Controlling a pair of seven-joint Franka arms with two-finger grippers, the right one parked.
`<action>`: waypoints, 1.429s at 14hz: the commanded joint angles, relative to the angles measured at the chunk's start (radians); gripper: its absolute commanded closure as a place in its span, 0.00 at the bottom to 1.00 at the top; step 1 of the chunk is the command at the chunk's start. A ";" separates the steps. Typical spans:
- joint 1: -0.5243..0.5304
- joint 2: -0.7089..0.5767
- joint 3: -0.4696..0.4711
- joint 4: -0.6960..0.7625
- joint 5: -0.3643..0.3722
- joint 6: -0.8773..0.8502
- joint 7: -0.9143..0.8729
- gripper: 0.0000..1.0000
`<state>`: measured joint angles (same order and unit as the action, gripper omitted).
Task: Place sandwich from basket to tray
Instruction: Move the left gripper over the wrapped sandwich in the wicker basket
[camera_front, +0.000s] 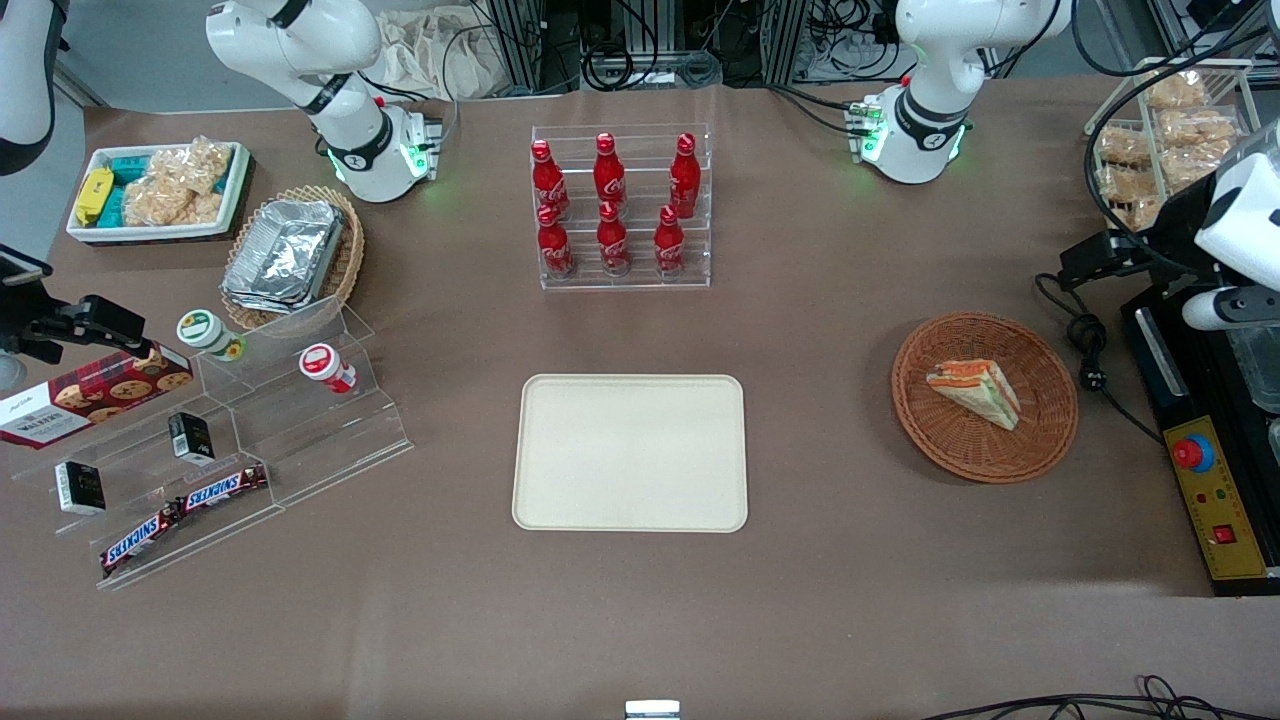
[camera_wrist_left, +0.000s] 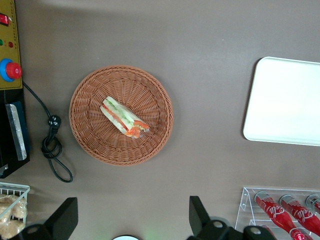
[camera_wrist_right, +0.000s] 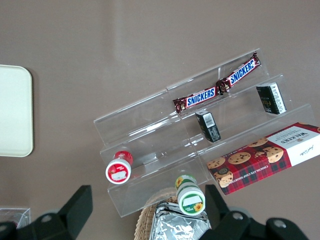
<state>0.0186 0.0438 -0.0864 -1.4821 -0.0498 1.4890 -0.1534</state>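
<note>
One tray is seen nearest. One sandwich is held in one basket. Six bottles are racked. The tool is spread wide above the bench, released.

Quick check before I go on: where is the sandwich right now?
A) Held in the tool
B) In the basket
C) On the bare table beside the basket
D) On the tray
B. The sandwich lies in the basket, the tray holds nothing, and the tool is open above the table beside the basket, gripping nothing.
</note>
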 joint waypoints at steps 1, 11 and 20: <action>-0.009 -0.010 0.013 0.017 -0.002 -0.041 0.014 0.00; 0.021 -0.022 0.020 -0.277 0.045 0.133 -0.392 0.00; 0.043 0.008 0.020 -0.737 0.094 0.703 -0.578 0.00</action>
<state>0.0579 0.0591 -0.0622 -2.1469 0.0302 2.1113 -0.6764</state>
